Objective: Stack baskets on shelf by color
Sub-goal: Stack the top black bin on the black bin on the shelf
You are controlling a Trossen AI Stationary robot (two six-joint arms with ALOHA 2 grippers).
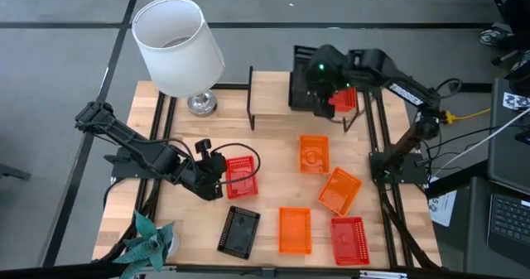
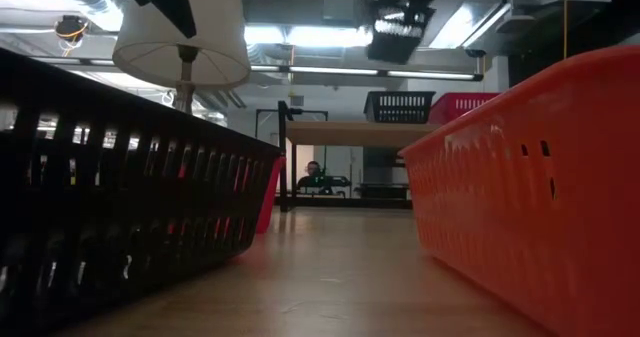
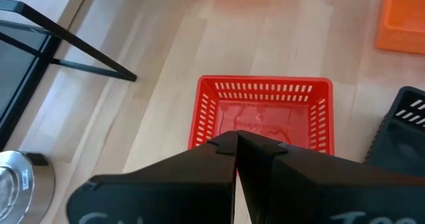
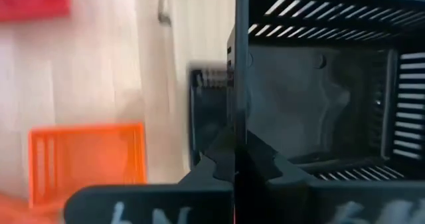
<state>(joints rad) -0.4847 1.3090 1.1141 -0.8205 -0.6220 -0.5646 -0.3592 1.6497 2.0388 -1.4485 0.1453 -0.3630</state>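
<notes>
Low view: black basket [image 2: 120, 207] fills the near left, orange basket [image 2: 530, 197] the near right; beyond them the shelf [image 2: 350, 132] carries a black and a red basket.

High view: left end effector [image 1: 217, 173] hangs above the edge of a red basket [image 1: 242, 178] on the desk [image 1: 273, 146]. Right end effector [image 1: 319, 87] hangs over the shelf's right end. Three orange, two red and one black basket lie across the desk's front half. Lamp [image 1: 176, 47] at rear left.

Left wrist view: fingers [image 3: 226, 159] pinched together on nothing, high above the red basket.

Right wrist view: fingers [image 4: 229, 159] closed on the black basket's [image 4: 319, 84] wall.
</notes>
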